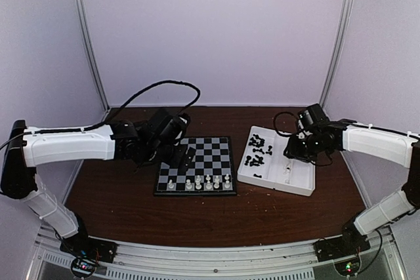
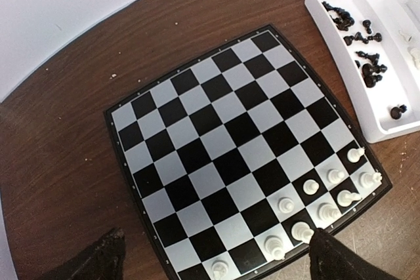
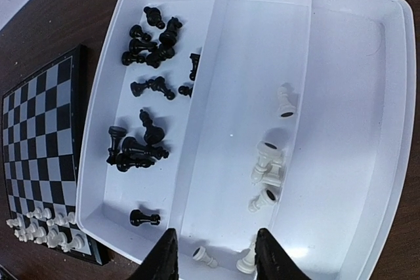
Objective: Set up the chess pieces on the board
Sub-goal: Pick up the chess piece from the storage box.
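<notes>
The board (image 1: 209, 152) lies on the brown table. Several white pieces (image 1: 199, 183) stand in its two near rows, also seen in the left wrist view (image 2: 315, 195). My left gripper (image 1: 184, 155) hovers over the board's left side, open and empty (image 2: 216, 260), fingertips wide apart. The white divided tray (image 1: 303, 174) sits right of the board. Its left compartment holds several black pieces (image 3: 147, 50), its middle one several white pieces (image 3: 269, 168). My right gripper (image 3: 216, 260) is open above the middle compartment, with a lying white pawn (image 3: 205, 256) between its fingertips, not gripped.
The tray's right compartment (image 3: 348, 96) holds nothing. The board (image 3: 39, 136) lies close to the tray's left wall. A black cable (image 1: 157, 90) loops behind the left arm. White enclosure walls stand at the back and sides.
</notes>
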Tool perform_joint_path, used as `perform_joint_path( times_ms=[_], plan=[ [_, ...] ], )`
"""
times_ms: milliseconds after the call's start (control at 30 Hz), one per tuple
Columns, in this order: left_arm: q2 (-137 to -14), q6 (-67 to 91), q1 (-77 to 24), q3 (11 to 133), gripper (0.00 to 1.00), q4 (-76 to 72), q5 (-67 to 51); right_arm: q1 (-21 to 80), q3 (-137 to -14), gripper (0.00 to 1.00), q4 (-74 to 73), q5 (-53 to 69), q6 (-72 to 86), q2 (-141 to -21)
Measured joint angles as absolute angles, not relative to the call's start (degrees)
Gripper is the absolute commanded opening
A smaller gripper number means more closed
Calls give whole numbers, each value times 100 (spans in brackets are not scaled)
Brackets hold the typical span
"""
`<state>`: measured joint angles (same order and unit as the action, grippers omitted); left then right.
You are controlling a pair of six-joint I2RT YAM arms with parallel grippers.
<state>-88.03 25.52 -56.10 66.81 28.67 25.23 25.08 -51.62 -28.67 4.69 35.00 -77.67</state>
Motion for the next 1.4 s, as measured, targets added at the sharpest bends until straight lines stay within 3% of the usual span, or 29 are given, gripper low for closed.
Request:
perform_joint_path(
  times_ms=[267, 1400],
  plan=[
    [-8495, 2440, -5610, 6370, 98, 2386, 2552, 2508, -5419, 33, -2899, 246, 4123, -8311],
    [-8034, 2016, -5610, 5933, 98, 1933, 2626, 2576, -6263, 32, -3232, -580, 4930, -10171]
  ],
)
